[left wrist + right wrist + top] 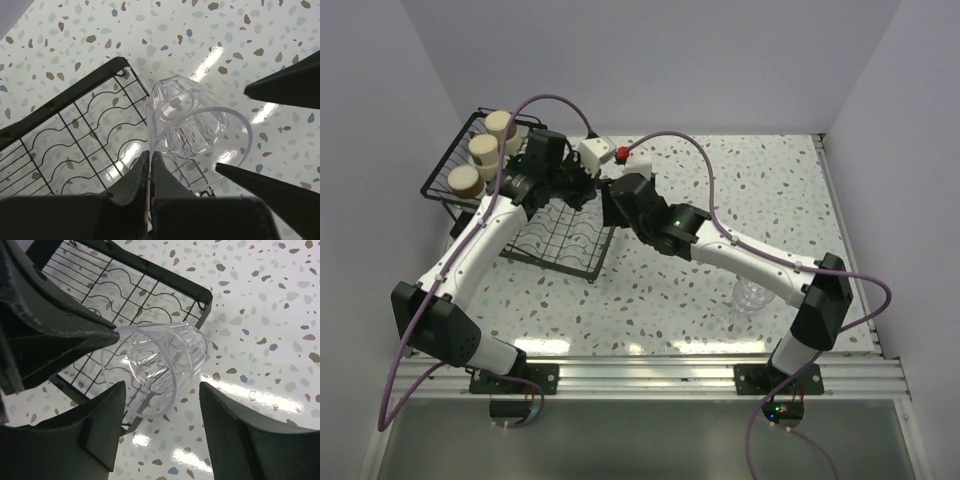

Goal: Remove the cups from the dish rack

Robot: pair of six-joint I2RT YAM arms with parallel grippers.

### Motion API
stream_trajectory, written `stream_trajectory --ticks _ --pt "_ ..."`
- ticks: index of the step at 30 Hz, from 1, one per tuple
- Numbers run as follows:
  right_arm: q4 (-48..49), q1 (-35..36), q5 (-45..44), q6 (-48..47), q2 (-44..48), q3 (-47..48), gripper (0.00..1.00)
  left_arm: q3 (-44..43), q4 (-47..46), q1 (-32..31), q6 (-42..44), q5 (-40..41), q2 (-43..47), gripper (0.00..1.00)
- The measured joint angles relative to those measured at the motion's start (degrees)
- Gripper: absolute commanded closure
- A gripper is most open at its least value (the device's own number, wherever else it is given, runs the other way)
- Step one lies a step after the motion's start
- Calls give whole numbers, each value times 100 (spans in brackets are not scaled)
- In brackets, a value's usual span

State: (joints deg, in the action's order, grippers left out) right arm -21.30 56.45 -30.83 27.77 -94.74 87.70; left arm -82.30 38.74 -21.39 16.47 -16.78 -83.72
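The left arm is stretched over the dish rack [118,61], the left end effector [150,159] pinched shut on the rim of a clear tumbler [190,120] that is tilted above the rack's corner. The right end effector [161,387] is held open astride the tumbler.

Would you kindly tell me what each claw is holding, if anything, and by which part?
The left claw pinches the clear tumbler by its rim. The right claw stands open on either side of the tumbler, holding nothing.
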Motion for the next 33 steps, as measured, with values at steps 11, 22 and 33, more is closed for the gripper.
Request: stream_trajectory --ticks 11,22,33 --pt "-127 2 -603 -153 -684 372 100 2 61 76 -254 -116 133 100" --pt "-597 -186 -428 -363 -691 525 100 35 107 57 -188 -549 385 0" --pt "-4006 -1292 662 -901 450 2295 100 -796 291 24 -90 -981 992 0"
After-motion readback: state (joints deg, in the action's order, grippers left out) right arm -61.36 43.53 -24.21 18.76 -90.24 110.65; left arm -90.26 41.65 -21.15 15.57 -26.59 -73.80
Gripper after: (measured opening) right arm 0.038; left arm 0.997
